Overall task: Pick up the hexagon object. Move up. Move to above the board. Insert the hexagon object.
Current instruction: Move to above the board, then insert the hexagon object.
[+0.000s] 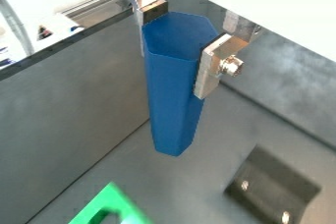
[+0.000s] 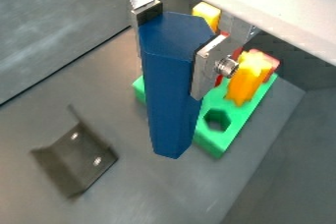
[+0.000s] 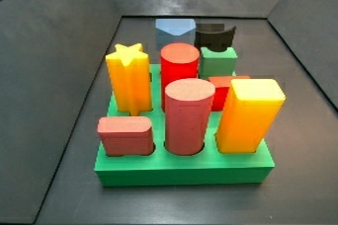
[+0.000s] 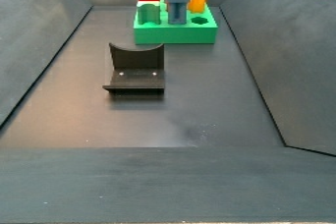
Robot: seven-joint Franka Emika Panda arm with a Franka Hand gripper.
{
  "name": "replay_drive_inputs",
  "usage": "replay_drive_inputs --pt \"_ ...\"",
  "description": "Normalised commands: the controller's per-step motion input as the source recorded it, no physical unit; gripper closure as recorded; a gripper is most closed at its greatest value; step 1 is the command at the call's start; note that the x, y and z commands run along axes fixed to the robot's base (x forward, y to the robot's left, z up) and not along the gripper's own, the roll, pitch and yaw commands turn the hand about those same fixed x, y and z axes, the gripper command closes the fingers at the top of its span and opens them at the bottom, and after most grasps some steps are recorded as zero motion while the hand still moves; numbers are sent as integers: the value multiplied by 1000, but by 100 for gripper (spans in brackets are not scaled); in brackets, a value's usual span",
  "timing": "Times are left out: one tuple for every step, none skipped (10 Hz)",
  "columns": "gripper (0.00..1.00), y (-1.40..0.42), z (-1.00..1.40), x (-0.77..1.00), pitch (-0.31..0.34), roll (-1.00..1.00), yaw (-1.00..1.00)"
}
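Two steps look done: the tool clamps the hexagon object between its silver fingers, lifted clear of the floor. Beyond, the board sits just beside the hanging block, with an empty slot showing. Remaining, by my judgement: centre above the board, then insert.

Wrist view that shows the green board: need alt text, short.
The gripper holds the hexagon object, a tall dark blue column, upright above the dark floor, its silver fingers clamped on its upper part. Behind it sits the green board with an empty hexagonal slot and orange and yellow pegs; the dark fixture lies on the floor nearby.
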Motion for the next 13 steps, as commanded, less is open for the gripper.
replay_drive_inputs --pt "100 -1000 57 203 143 -22 3" --pt "100 -1000 62 214 139 3 8" --pt "100 -1000 65 225 129 5 11" --pt "100 -1000 71 244 127 1 8" --pt "100 -1000 77 250 126 8 10" --pt "100 -869 77 252 129 15 8" --pt "100 -529 50 185 124 31 9" --pt "100 -324 43 138 120 46 7" --pt "100 -231 37 115 112 50 8" --pt "100 0 0 -23 0 0 0" --pt "100 0 -37 -103 0 16 0" --pt "100 43 -206 -291 0 46 -11" --pt "100 163 -280 -406 30 51 0"
